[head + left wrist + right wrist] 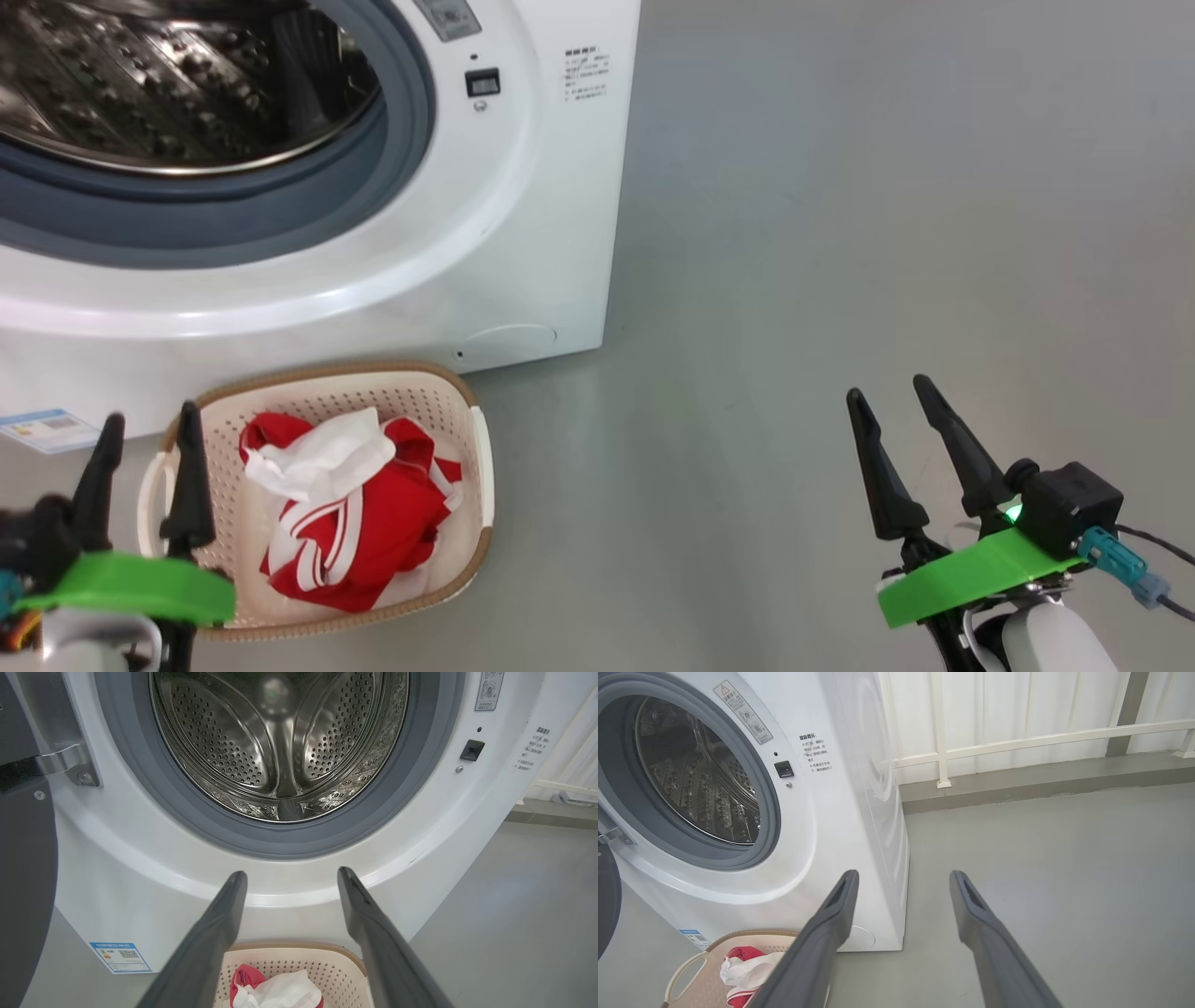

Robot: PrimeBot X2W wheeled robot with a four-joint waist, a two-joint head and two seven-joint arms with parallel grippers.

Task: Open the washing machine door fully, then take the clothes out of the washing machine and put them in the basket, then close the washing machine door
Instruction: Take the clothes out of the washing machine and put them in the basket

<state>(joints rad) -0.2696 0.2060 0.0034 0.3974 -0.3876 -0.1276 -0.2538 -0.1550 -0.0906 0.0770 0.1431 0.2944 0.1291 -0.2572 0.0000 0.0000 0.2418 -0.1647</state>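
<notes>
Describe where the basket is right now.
In the head view, the basket sits on the floor at lower left, directly before the washing machine, holding the clothes, with the left gripper by its left edge.

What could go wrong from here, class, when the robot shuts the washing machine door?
The basket sits close against the washing machine, so the swinging washing machine door might clip its rim or the heaped clothes.
The left tool hangs open above the basket and could knock it.
A grey shape low in the drum might be a missed piece.
</notes>
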